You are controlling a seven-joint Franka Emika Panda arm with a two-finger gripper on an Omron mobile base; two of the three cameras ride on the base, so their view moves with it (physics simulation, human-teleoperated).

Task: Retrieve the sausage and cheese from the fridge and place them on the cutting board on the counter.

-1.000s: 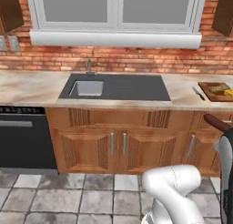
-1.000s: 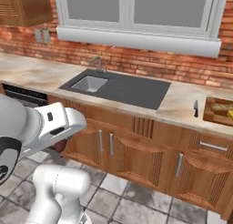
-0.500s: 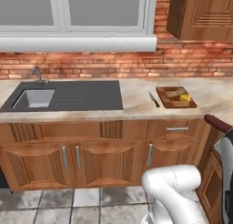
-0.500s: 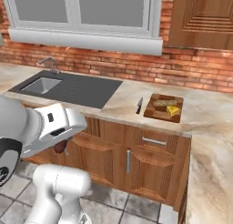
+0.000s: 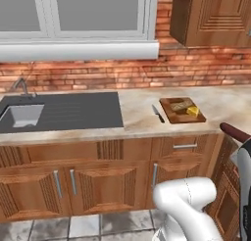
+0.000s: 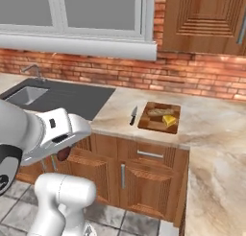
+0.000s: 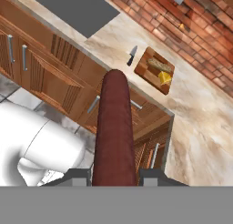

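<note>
Gripper (image 7: 114, 175) was clamped on sausage (image 7: 114, 132), held off counter (image 7: 200, 109), in front of cabinets; cutting board (image 7: 154, 69) was seen on counter; cheese (image 7: 164, 77) and bread slab (image 7: 160, 65) were laid on board; knife (image 7: 132, 55) just beside it.

No readable text, labels, brands, numbers or signs anywhere in these views.
</note>
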